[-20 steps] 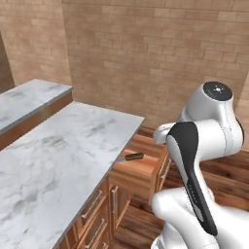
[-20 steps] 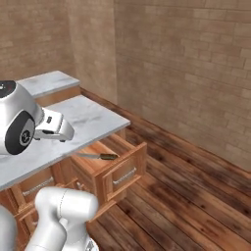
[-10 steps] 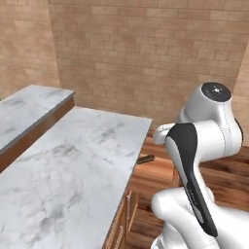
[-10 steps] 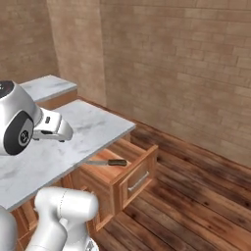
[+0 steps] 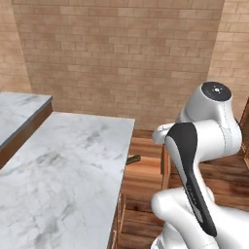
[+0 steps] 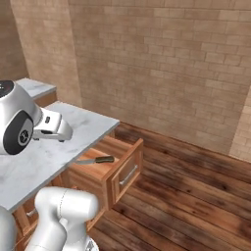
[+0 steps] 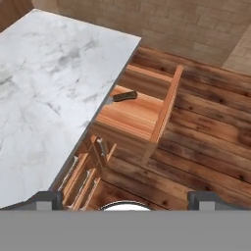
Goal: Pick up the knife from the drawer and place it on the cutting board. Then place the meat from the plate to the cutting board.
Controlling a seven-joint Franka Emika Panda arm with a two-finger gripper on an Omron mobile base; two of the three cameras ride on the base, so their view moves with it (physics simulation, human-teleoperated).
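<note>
The knife [image 7: 122, 97] is being shown lying flat in the open drawer [image 7: 156, 117], blade partly tucked under the marble table [image 7: 54, 83]. It is being judged stiff, light and slippery-bladed; the dark handle is being favoured for grasping. The fingers' [image 7: 205, 199] spread is wide.

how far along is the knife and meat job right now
Done: the drawer stands pulled open under the marble counter. In hand: nothing yet. The knife lies inside the drawer, blade partly under the counter edge, and the gripper looks down on it from well above, fingers apart and empty. Left: pick up the knife, set it on the cutting board, then move the meat from plate to board.
</note>
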